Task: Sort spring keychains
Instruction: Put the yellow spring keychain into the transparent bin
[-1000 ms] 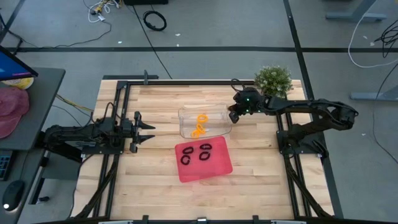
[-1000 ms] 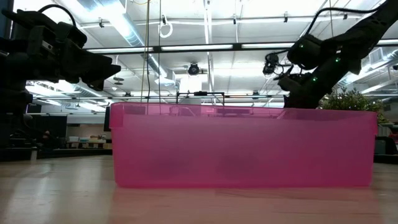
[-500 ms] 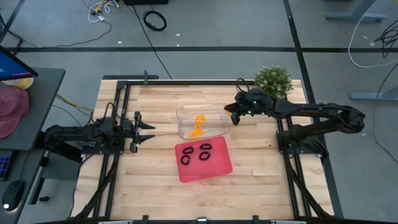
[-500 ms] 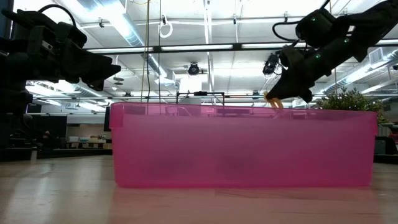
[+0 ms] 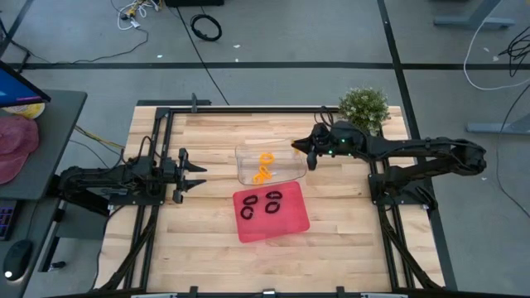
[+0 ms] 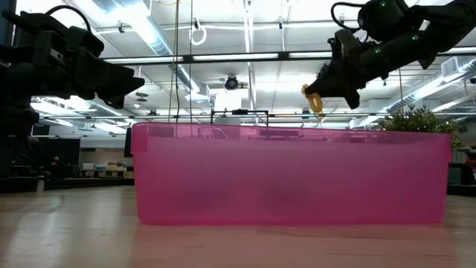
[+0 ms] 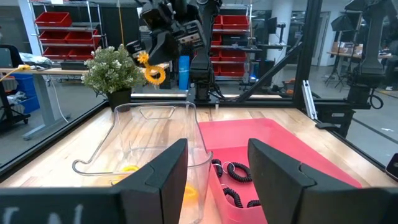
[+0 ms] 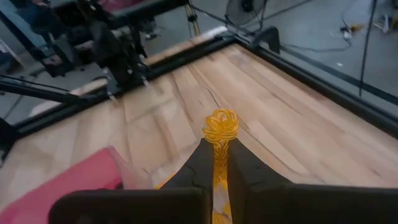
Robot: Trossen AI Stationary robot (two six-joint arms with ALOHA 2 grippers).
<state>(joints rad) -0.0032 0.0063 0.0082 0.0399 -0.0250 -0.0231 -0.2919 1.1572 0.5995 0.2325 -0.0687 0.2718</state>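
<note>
Right gripper [image 5: 296, 148], clenched on an orange spring keychain [image 8: 220, 126], hangs over the clear bin's [image 5: 246, 173] far edge; advise centring above the bin before letting go.

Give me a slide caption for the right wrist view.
Right gripper shut on an orange spring keychain, held above the wooden table.
</note>
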